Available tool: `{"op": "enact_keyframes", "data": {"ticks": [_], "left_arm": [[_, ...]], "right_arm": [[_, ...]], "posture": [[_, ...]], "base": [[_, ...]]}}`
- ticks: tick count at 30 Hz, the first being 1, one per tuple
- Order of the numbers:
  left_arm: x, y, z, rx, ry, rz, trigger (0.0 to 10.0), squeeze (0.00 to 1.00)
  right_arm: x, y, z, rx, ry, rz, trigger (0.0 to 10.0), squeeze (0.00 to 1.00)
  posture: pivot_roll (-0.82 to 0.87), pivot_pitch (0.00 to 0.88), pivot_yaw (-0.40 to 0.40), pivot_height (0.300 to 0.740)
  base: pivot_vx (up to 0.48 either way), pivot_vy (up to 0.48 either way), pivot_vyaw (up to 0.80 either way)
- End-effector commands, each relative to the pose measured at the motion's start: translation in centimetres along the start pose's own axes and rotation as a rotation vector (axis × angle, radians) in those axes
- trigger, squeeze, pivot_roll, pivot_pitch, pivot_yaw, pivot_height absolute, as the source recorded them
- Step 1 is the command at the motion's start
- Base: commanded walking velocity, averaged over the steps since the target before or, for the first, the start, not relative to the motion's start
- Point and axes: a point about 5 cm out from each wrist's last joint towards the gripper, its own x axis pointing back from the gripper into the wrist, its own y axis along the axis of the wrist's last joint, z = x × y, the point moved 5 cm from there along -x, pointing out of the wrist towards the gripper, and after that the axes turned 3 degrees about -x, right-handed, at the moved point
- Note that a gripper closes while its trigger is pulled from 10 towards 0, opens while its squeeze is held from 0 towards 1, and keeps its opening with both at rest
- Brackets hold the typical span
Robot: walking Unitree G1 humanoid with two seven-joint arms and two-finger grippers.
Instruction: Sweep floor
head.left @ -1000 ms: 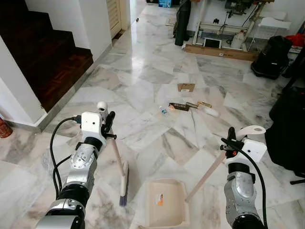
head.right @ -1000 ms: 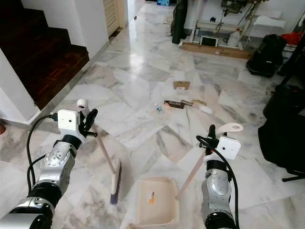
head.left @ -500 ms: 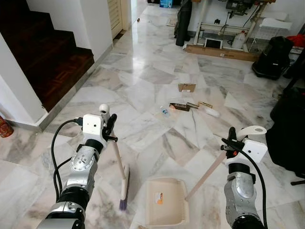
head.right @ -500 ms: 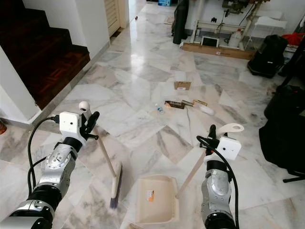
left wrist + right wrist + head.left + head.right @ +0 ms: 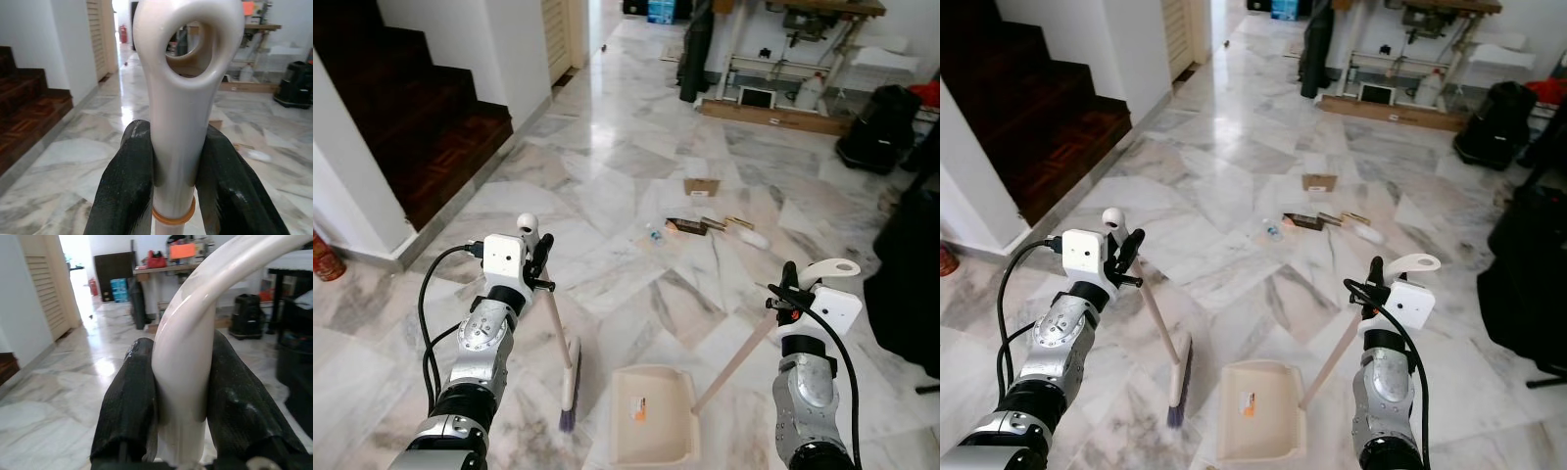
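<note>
Two silver segmented arms are noted, each capped by a white wrist camera box; black cables are looped alongside both forearms.

litter pieces [image 5: 705, 224]: too small to identify | dustpan [image 5: 649, 415]: near rim just inside frame edge

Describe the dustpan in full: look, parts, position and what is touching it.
The dustpan is cream-coloured and looks like plastic: a shallow rectangular tray with raised walls and a small orange-marked label inside. It rests flat on the marble floor just in front of the robot, to the right of the broom, apart from it. A long pale handle rises at a slant from the middle of its right side, ending in a looped grip, where the right gripper is shut on it.
</note>
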Motion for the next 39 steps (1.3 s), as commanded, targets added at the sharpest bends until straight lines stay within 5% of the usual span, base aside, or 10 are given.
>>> {"op": "enact_keyframes", "data": {"ticks": [1, 39], "left_arm": [[-0.32, 0.98, -0.09, -0.019, -0.011, -0.032, 10.0, 0.0], [0.17, 0.82, -0.09, -0.018, -0.019, -0.024, 10.0, 0.0]], "right_arm": [[-0.39, 0.88, 0.13, -0.011, 0.001, -0.035, 10.0, 0.0], [-0.21, 0.76, 0.19, -0.011, 0.014, -0.026, 10.0, 0.0]], "posture": [[0.15, 0.02, -0.067, 0.74], [0.15, 0.024, -0.073, 0.74]], "base": [[0.3, 0.0, 0.0], [0.297, 0.0, -0.05]]}}
